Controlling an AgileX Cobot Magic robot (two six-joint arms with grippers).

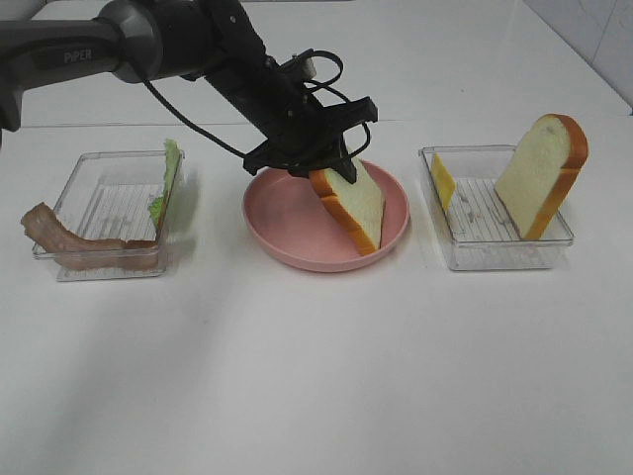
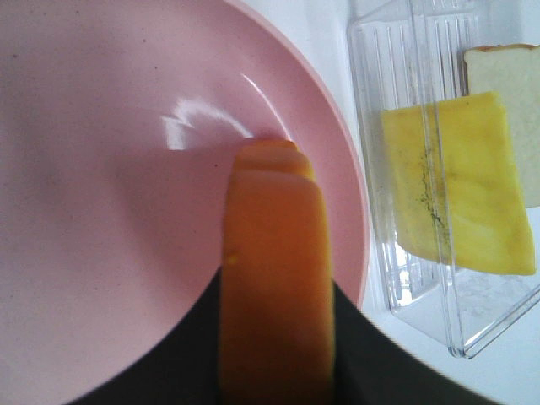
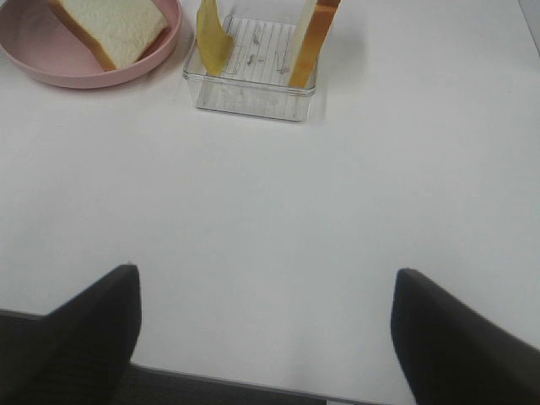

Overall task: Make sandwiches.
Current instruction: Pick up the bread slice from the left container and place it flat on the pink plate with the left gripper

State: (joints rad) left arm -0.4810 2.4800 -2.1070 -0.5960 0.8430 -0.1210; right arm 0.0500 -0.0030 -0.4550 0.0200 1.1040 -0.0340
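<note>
Exterior high view, starting at the left of the frame: a clear tray [image 1: 99, 168] is sitting on the white table [image 1: 297, 376]. A brown bacon strip [image 1: 59, 236] is lying along its lower wall, one end poking out past the left corner. A green lettuce leaf [image 1: 168, 180] is leaning upright against its right wall. From the upper left a black arm [image 1: 148, 40] is reaching down toward the centre, where the left gripper [image 1: 339, 170] is clamping its jaws on the crusted top edge of a bread slice [image 1: 354, 206]. That slice is hanging tilted over the right half of the pink plate [image 1: 282, 233], its lower corner down by the plate's right rim; whether it is touching there is hard to tell. Left wrist view is showing the same slice edge-on, its orange crust [image 2: 274, 278] pinched between the dark jaws above the plate, with the neighbouring tray just beside the rim. At the right of the exterior frame a second clear tray [image 1: 485, 255] is holding a yellow cheese square [image 1: 443, 180] propped against its left wall and a second bread slice [image 1: 542, 176] standing on edge toward its right side. Right wrist view is showing the right gripper [image 3: 266, 333] hovering over bare table well apart from that tray, its jaws standing wide apart and gripping nothing.
</note>
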